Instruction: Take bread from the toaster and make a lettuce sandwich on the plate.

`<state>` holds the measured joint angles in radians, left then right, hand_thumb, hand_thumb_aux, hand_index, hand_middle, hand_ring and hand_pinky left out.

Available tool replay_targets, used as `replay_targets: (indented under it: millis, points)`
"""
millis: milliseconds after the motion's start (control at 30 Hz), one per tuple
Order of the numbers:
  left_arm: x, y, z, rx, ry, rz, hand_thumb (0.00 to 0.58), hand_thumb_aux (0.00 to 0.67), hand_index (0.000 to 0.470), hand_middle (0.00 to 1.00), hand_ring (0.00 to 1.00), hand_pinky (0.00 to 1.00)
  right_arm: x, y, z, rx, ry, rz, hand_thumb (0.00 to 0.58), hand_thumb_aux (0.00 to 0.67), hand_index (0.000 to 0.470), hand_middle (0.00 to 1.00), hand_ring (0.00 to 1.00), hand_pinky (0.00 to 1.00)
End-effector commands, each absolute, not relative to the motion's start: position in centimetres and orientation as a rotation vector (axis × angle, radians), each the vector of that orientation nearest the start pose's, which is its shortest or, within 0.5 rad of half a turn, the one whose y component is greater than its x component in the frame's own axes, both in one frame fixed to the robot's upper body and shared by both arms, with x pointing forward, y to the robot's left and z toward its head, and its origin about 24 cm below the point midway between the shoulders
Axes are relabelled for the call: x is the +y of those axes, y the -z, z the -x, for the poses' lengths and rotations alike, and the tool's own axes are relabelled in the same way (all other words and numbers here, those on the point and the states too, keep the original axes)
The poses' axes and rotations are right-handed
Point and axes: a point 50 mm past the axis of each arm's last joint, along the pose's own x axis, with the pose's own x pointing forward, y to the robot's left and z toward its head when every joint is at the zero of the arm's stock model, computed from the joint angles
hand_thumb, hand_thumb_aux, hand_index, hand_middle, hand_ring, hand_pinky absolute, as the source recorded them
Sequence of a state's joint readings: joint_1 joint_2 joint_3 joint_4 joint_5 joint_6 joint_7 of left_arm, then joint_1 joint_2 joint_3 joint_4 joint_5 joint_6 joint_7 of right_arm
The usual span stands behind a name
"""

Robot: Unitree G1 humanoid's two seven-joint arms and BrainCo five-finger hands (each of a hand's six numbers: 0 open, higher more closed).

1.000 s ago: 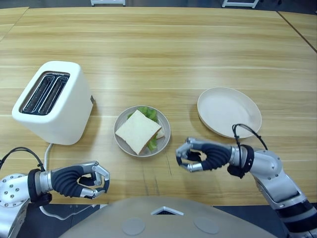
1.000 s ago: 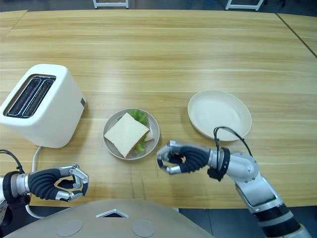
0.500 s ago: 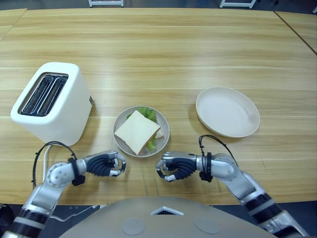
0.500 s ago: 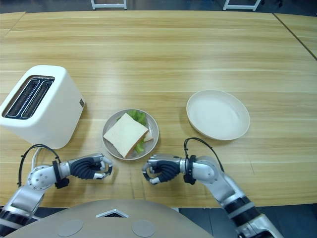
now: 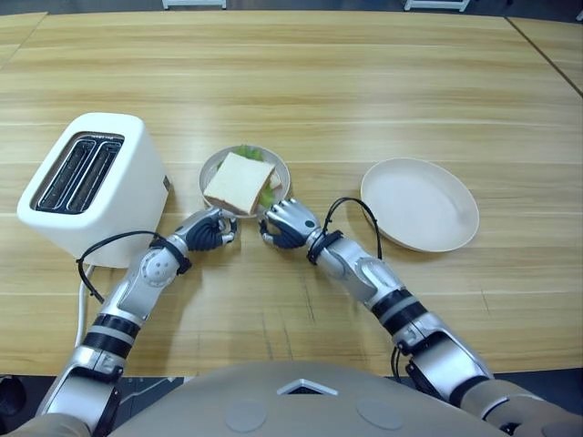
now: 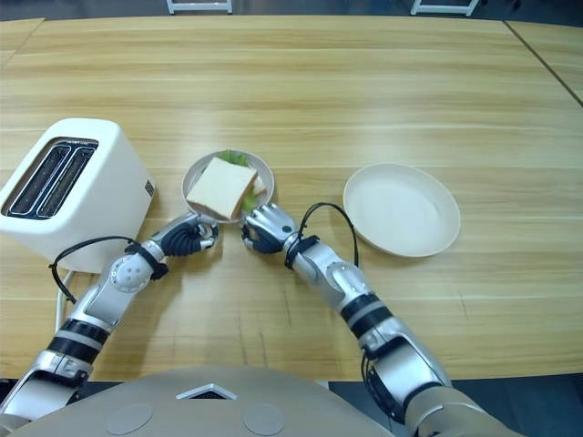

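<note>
One grey plate [image 5: 281, 173] holds bread [image 5: 239, 182] over lettuce [image 5: 244, 152]; left hand [image 5: 211, 229] and right hand [image 5: 284, 223] sit at its near rim, fingers curled together.

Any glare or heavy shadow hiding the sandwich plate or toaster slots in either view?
Left eye view: pale sheen on the far table, none on the sandwich plate; the toaster slots are dark inside. Right eye view: same even light, only a soft shadow beside the toaster.

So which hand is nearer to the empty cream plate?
The right hand. It is at the near right rim of the sandwich plate, with bare table between it and the empty plate. The left hand is farther, at the sandwich plate's near left rim.
</note>
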<state>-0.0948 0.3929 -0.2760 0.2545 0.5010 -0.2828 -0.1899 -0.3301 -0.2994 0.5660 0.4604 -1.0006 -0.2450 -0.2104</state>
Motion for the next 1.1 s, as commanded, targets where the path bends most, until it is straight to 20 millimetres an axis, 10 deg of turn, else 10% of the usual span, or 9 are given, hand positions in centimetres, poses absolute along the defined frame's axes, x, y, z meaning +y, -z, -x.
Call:
replay_targets:
  millis: [33,200,233,267,300,333,367,633,1100]
  points:
    - [14.8,-1.9,-26.8,-0.088,0.501,-0.927,0.58,0.67,0.47,1.0,1.0,1.0,-7.8,-1.8,-29.3,-0.439,-0.457,1.397,0.58,0.67,0.47,1.0,1.0,1.0]
    - [13.2,-7.1,-27.5,-0.441,0.366,-0.823,0.579,0.646,0.453,1.0,1.0,1.0,-7.6,-5.6,-29.9,-0.624,-0.28,1.28,0.58,0.67,0.47,1.0,1.0,1.0]
    - [13.0,-8.1,-27.1,-0.51,0.354,-0.791,0.491,0.407,0.286,1.0,1.0,1.0,-7.6,-6.6,-29.6,-0.678,-0.261,1.235,0.58,0.67,0.47,0.93,0.93,0.93]
    - [12.9,-9.6,-26.4,-0.595,0.338,-0.75,0.379,0.276,0.194,1.0,1.0,1.0,-7.8,-8.1,-29.3,-0.741,-0.195,1.171,0.441,0.342,0.24,0.61,0.61,0.61]
    - [13.1,-11.4,-25.7,-0.685,0.298,-0.694,0.0,0.0,0.0,0.76,0.76,0.76,-8.1,-9.9,-28.8,-0.821,-0.128,1.098,0.0,0.0,0.0,0.0,0.0,0.0]
    - [13.3,-12.9,-24.9,-0.76,0.26,-0.643,0.0,0.0,0.0,0.09,0.09,0.09,-8.5,-11.5,-28.2,-0.899,-0.069,1.028,0.0,0.0,0.0,0.0,0.0,0.0]
    - [13.8,-14.6,-24.1,-0.834,0.213,-0.578,0.0,0.0,0.0,0.0,0.0,0.0,-9.0,-13.1,-27.5,-0.952,-0.007,0.929,0.0,0.0,0.0,0.0,0.0,0.0]
    - [16.8,-18.3,-20.5,-0.919,0.024,-0.234,0.0,0.0,0.0,0.0,0.0,0.0,-14.6,-16.9,-26.0,-0.884,0.198,0.239,0.0,0.0,0.0,0.0,0.0,0.0]
    - [17.5,-16.9,-21.2,-0.827,0.01,-0.227,0.0,0.0,0.0,0.0,0.0,0.0,-14.2,-15.5,-25.7,-0.826,0.146,0.228,0.0,0.0,0.0,0.0,0.0,0.0]
